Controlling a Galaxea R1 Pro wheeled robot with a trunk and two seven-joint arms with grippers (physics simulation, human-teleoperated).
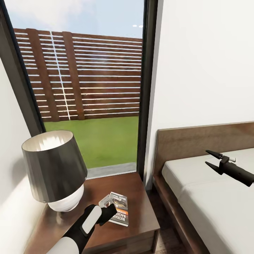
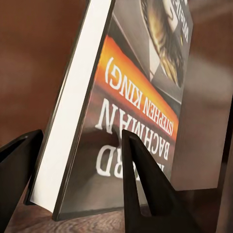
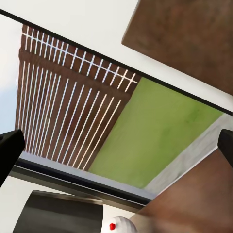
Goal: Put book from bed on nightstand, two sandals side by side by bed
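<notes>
The nightstand (image 1: 137, 208) is shiny brown wood. The book (image 1: 118, 208) has a glossy cover and white paper pages. The bed (image 1: 211, 197) looks soft, matt cloth.

Left arm reaches forward and down, left gripper (image 1: 112, 207) fingers parted, straddling a held edge. Right gripper (image 1: 213, 159) raised, fingers spread, empty.

Head cam sits high and looks forward and down at the nightstand (image 1: 134, 211) in the corner, with the window (image 1: 91, 88) behind it and the bed (image 1: 211, 190) off to the right. Left wrist cam is super close, low over the nightstand top, staring at the book (image 2: 131, 111). Right wrist cam hangs over the bed, aimed at the window (image 3: 97, 116) and lamp (image 3: 63, 213), which the head view shares.
</notes>
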